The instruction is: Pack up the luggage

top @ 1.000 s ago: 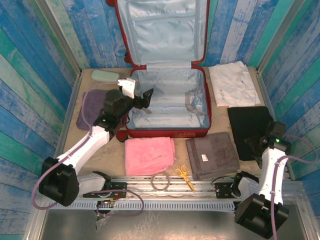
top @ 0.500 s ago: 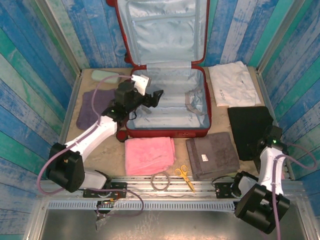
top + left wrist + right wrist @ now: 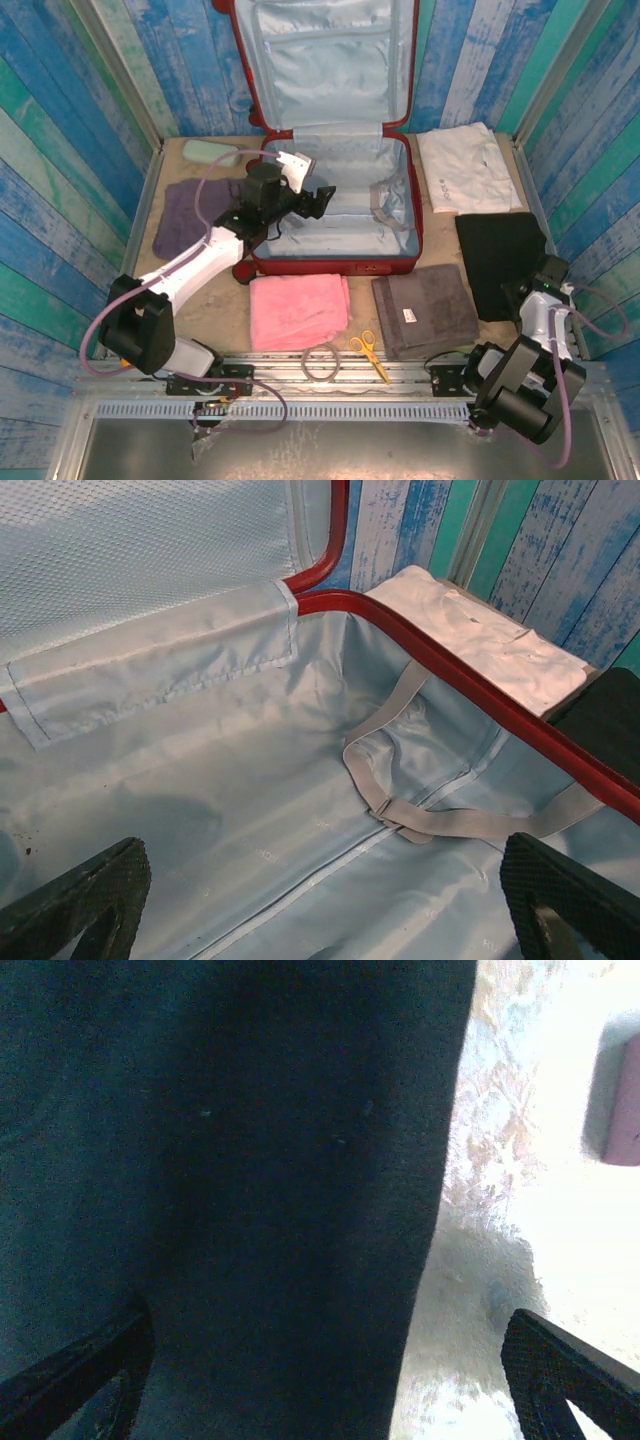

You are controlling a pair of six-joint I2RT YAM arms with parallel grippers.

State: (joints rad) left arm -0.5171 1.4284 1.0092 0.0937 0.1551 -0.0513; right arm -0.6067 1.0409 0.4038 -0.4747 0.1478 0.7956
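Top external view: the luggage (image 3: 335, 215) is seen lying open at 12 o'clock on the tabletop (image 3: 205, 305), its red base flat and its lid (image 3: 330, 60) propped upright against the blue plank wall. A pale lining is shown inside, and a grey strap (image 3: 385, 208) lies loose toward the 3 o'clock side of the base.

The left gripper (image 3: 318, 200) is held over the base near its middle, a little toward 9 o'clock. In the left wrist view its two fingers are seen far apart at the lower corners, with nothing gripped between them; the strap and its buckle lie on the lining beyond, toward 1 o'clock.

Around the luggage, cloths are laid out: a white shirt (image 3: 465, 165) at 2 o'clock, a black cloth (image 3: 500, 260) at 3 o'clock, a grey towel (image 3: 425, 310) at 5 o'clock, a pink towel (image 3: 298, 310) at 6 o'clock touching the luggage's near edge, a purple cloth (image 3: 185, 215) at 9 o'clock and a green pouch (image 3: 210, 152) at 10 o'clock. Yellow scissors (image 3: 370, 352) are seen near the rail, between the two towels.

The right gripper (image 3: 320, 1390) is shown in the right wrist view spread wide above the black cloth's edge, empty, with bare tabletop at 3 o'clock of the cloth.
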